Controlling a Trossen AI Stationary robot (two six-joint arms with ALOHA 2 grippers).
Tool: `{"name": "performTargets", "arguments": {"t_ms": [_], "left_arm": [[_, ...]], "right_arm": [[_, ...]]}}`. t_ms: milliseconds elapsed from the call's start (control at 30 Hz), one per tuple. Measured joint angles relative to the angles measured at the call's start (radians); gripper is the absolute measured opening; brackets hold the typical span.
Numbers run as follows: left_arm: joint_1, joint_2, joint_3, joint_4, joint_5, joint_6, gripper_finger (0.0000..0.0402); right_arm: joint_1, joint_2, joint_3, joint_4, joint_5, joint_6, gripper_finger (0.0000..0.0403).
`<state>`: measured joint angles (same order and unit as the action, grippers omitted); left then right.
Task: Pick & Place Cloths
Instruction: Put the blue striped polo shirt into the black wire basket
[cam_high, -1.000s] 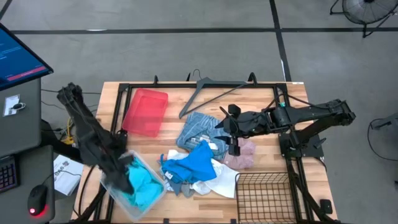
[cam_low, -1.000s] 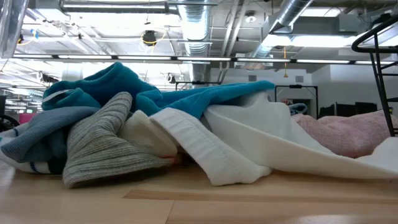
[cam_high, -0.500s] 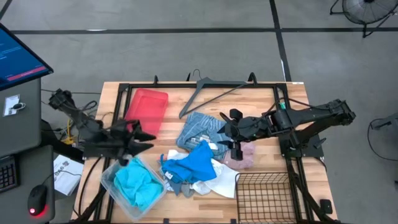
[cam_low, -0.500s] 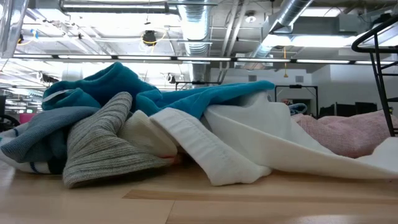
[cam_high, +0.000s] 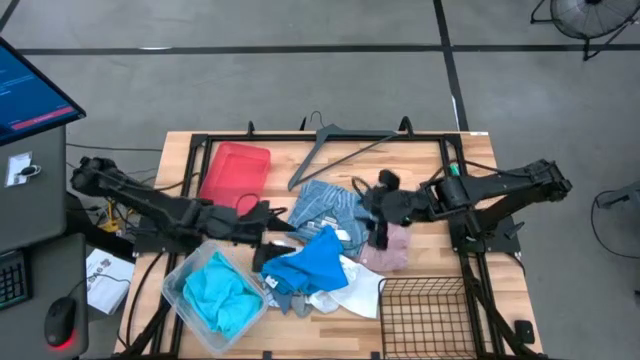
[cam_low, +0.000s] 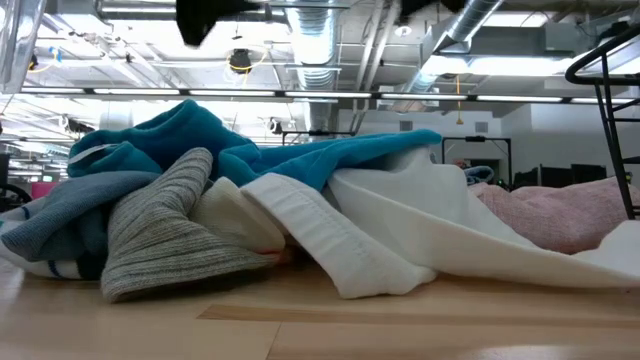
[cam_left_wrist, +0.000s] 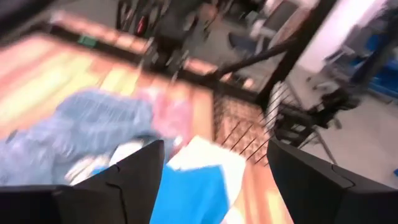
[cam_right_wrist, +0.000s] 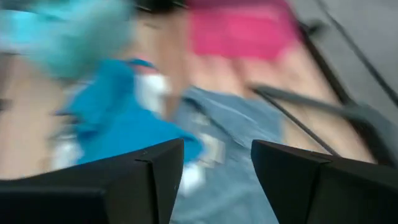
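Above the cloth pile (cam_high: 320, 255), both claws spread and empty: left claw (cam_high: 268, 222), right claw (cam_high: 375, 205).

A bright turquoise cloth (cam_high: 222, 301) lies crumpled well behind the left fingers (cam_high: 275, 221); deeper blue (cam_high: 318, 260), white (cam_high: 358, 287), grey (cam_high: 291, 299), striped (cam_high: 322, 205) and pink (cam_high: 392, 250) cloths lie heaped between both arms' fingers.
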<state>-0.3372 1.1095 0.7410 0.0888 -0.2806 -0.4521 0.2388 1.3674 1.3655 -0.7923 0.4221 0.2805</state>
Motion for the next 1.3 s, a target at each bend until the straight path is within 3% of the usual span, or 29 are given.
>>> {"name": "performTargets", "arguments": {"t_ms": [200,433,633,933,1300], "left_arm": [[0.071,-0.014,0.0,-0.078,0.075,-0.083,0.0264],[0.068,-0.12,-0.002,-0.087,0.107,-0.079,0.0263],[0.068,-0.192,-0.002,-0.176,0.112,-0.076,0.0263],[0.068,-0.186,-0.004,-0.198,0.112,-0.052,0.0263],[0.067,-0.187,-0.004,-0.211,0.115,-0.057,0.0262]], "right_arm": [[-0.172,0.012,0.0,-0.142,-0.011,0.134,0.0225],[-0.358,0.151,0.0,-0.072,-0.237,-0.065,0.032],[-0.435,0.333,-0.001,0.041,-0.294,-0.158,0.0372],[-0.531,0.543,0.041,0.069,-0.366,-0.183,0.0372],[-0.495,0.733,0.167,0.046,-0.473,-0.295,0.0354]]}}
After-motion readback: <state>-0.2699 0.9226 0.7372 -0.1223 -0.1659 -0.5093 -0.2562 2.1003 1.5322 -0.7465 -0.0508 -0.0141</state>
